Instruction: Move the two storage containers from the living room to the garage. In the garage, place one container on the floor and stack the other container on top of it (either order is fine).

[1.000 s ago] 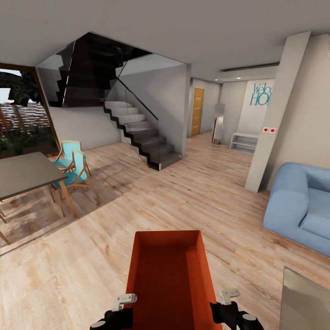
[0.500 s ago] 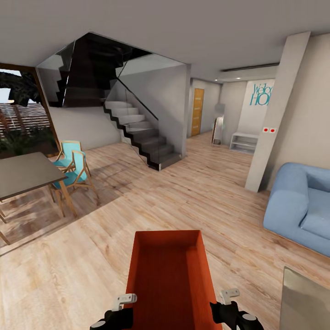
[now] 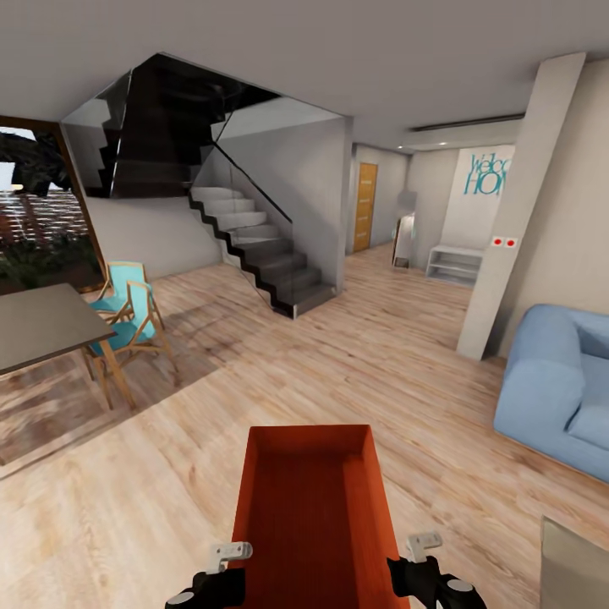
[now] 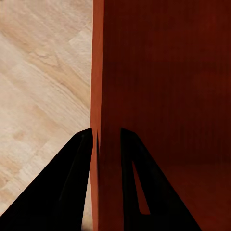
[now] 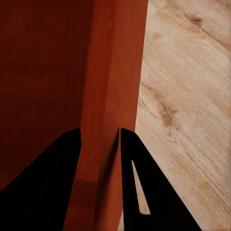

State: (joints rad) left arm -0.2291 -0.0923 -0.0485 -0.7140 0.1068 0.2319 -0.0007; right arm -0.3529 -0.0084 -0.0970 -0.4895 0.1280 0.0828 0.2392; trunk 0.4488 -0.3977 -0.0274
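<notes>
Container: one orange-red storage container (image 3: 309,516), open-topped, held over the light wood plank floor (image 3: 152,491); its near end is cut off at the head view's lower edge
Left gripper (image 4: 106,137): fingers pinching the container's left wall
Right gripper (image 5: 100,137): fingers clamped on the right wall
Sofa: blue sofa (image 3: 554,393) right of the container, partly cut off
Staircase: staircase (image 3: 254,245) beyond the container
</notes>
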